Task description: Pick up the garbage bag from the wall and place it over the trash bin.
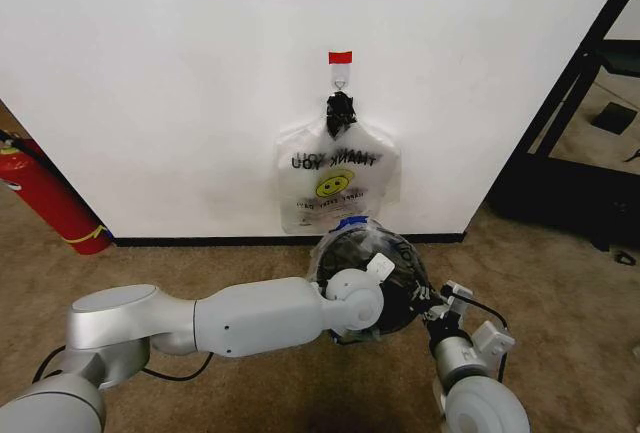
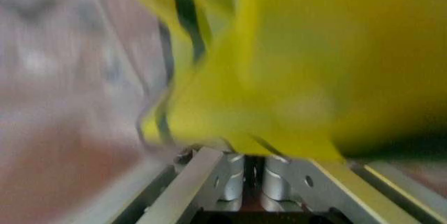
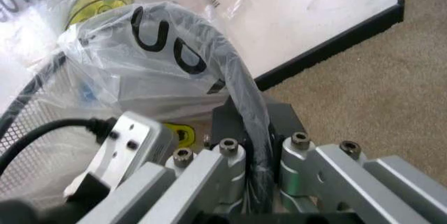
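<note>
My right gripper (image 3: 262, 182) is pinched tight on the trash bin (image 1: 368, 278) rim, w/ a fold of the garbage bag (image 3: 140, 62) trapped under the pads against the black wire. The bin stands on the carpet (image 1: 250, 268) just in front of the wall (image 1: 200, 73), right below the smiley bag (image 1: 337, 178), which hangs from the hook (image 1: 340, 81) under the red tape strip (image 1: 341, 57). The garbage bag is already draped over the bin mouth; its film covers the rim and mesh on my side.

My left gripper (image 2: 246, 174) is over the middle of the bin, fingers nearly together. Yellow print is blurred right in front of them, so I can't tell if they've got film or nothing.

Risks, as I judge them: the film is thin & slick, so if my right lets go before the far edge is seated, it could slide back into the bin. The bin is light, so a hard pull may tip it. My left is v. close to the smiley bag and could snag the wrong one.
</note>
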Controlling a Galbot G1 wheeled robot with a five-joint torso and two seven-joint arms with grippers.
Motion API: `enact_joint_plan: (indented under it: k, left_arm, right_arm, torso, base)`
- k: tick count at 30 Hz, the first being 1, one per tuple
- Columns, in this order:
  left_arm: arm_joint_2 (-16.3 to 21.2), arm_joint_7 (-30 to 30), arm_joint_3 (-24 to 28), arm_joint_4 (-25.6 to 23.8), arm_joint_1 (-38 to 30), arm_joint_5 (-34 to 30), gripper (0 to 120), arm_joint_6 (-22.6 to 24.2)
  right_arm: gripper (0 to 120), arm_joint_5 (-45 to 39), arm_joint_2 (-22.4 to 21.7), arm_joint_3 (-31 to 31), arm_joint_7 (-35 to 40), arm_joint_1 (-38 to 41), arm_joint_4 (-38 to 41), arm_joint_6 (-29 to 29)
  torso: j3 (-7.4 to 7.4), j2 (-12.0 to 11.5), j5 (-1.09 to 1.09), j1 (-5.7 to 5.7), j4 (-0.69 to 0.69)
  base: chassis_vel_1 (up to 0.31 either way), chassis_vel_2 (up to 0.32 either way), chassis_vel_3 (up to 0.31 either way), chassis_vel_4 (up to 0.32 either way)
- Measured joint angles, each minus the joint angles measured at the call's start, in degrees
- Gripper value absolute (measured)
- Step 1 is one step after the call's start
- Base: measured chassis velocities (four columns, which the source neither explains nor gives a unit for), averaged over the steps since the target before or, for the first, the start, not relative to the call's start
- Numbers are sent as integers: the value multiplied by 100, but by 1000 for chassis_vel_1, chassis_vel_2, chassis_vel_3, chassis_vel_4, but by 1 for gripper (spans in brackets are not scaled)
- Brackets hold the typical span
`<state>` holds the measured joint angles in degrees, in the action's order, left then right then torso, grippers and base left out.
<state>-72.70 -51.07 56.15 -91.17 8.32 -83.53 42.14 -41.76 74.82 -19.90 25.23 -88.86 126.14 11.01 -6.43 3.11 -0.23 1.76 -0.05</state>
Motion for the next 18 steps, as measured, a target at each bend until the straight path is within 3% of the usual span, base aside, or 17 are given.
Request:
enact_joint_plan:
  k: [18]
  left_arm:
    - [-61, 77, -65, 276, 153, 219, 0, -14]
  right_arm:
    - [1, -8, -19, 24, -17, -45, 61, -5]
  torso:
    - [0, 0, 0, 0, 0]
  base:
    - [0, 0, 0, 0]
